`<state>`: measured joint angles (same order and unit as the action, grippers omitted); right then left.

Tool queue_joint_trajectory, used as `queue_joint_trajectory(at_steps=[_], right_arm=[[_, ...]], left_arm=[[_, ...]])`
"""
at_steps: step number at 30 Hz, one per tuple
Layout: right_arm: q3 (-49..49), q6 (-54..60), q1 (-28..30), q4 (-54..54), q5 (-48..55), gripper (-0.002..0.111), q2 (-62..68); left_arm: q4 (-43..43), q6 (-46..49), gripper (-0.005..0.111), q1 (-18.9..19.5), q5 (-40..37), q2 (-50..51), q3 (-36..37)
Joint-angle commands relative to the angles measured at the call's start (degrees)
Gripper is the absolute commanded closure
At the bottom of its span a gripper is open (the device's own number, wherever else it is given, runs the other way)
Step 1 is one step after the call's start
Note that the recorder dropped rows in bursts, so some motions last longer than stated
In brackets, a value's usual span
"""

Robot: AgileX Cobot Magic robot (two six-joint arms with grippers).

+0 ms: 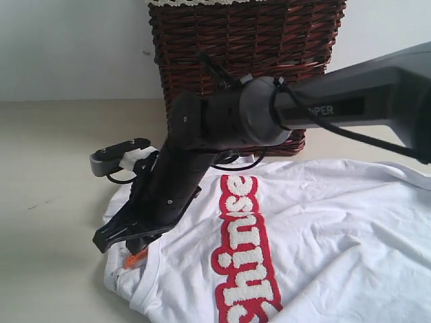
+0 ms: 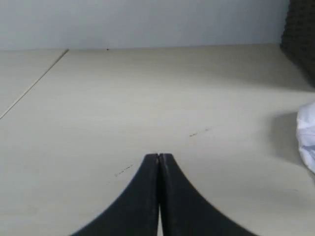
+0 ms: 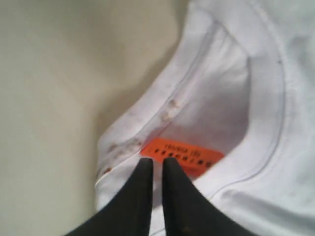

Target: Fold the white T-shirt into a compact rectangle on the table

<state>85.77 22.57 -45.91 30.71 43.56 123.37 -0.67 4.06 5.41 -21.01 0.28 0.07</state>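
Observation:
The white T-shirt [image 1: 323,229] lies spread on the table [image 1: 47,202], with its red-outlined fuzzy letters [image 1: 246,249] facing up. My right gripper [image 1: 133,246] has reached across to the shirt's neck at the left. In the right wrist view the right gripper [image 3: 157,162] is open by a narrow gap, its tips just over the ribbed collar [image 3: 147,123] and next to the orange tag [image 3: 189,153]. Nothing is pinched between them. My left gripper [image 2: 159,156] is shut and empty over bare table [image 2: 123,98]. A bit of the white T-shirt [image 2: 307,137] shows at the edge of that view.
A dark brown wicker basket [image 1: 246,47] stands at the back, right behind the shirt and the right arm [image 1: 350,101]. The basket's corner [image 2: 300,29] also shows in the left wrist view. Bare table stretches to the left of the shirt.

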Motion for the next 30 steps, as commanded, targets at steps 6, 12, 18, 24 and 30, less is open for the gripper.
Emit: queue_joint_trajectory(at_steps=[6, 12, 18, 24, 30], right_arm=[[-0.14, -1.93, -7.81, -12.52, 13.52, 0.064, -2.44], [-0.27, -17.41, -14.15, -29.31, 6.99, 0.064, -2.44], [-0.27, -24.28, -15.05, -32.33, 10.10, 0.064, 0.25], [-0.27, -29.98, -15.05, -37.61, 10.90, 0.070, 3.46], [-0.27, -23.04, -15.35, -36.49, 11.31, 0.108, 0.55]], left_arm=[[-0.12, 0.06, 0.107, -0.38, 0.48, -0.28, -0.07], [-0.12, 0.06, 0.107, -0.38, 0.48, -0.28, -0.07], [-0.12, 0.06, 0.107, -0.38, 0.48, -0.28, -0.07], [-0.12, 0.06, 0.107, -0.38, 0.48, -0.28, -0.07], [-0.12, 0.06, 0.107, -0.38, 0.48, -0.28, -0.07]])
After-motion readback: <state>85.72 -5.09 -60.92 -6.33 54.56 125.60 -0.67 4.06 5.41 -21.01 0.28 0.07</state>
